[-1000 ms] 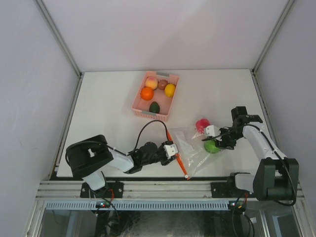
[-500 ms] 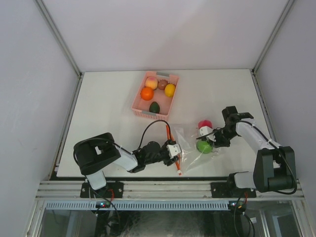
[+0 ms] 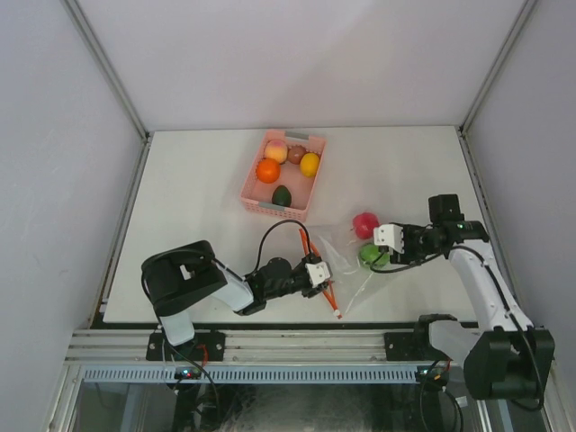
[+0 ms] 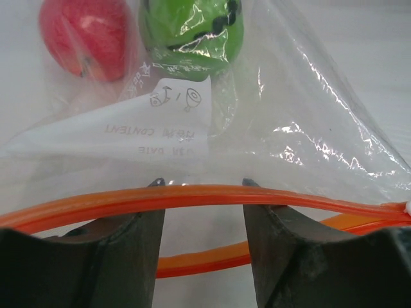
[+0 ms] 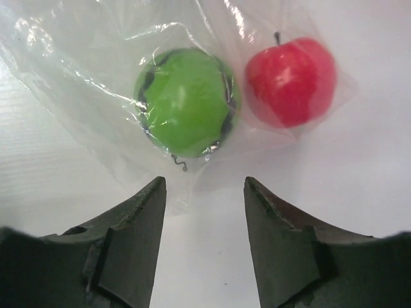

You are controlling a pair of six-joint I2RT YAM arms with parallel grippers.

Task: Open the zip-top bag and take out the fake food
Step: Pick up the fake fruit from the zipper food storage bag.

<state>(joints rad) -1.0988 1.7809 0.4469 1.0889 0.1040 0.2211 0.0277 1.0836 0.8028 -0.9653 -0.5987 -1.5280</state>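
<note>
Top external view: the zip-top bag (image 3: 346,263) lies on the white tabletop (image 3: 198,207) between the two grippers. It is clear and crinkly, and it shines where the light hits it. An orange zipper strip (image 4: 192,194) runs along the edge next to the left gripper (image 3: 317,274). From the left wrist, the strip splits into two lines. One bends across right at the fingertips (image 4: 156,187), and the other shows lower down in the gap between them. I cannot tell if the fingers are inside the bag's mouth. This gripper is released, with its two fingers apart and not squeezing the strip. Some small gray writing shows on the plastic just past the strip. Farther from that gripper, at the other end of the bag, sit two pieces of fake food. One is a green fruit (image 5: 186,102) with dark lines on it, and the other is a red apple (image 5: 292,80) with a little stem. Both look wrapped in the clear plastic. The right gripper (image 5: 204,186) is released too. Its fingers stand wide apart just short of the green fruit and do not touch it, and the red apple is off to one side. Far past both grippers stands a pink basket (image 3: 270,210) with five more fruits (image 3: 267,170) in it: orange, yellow, peach, brown and dark green.
</note>
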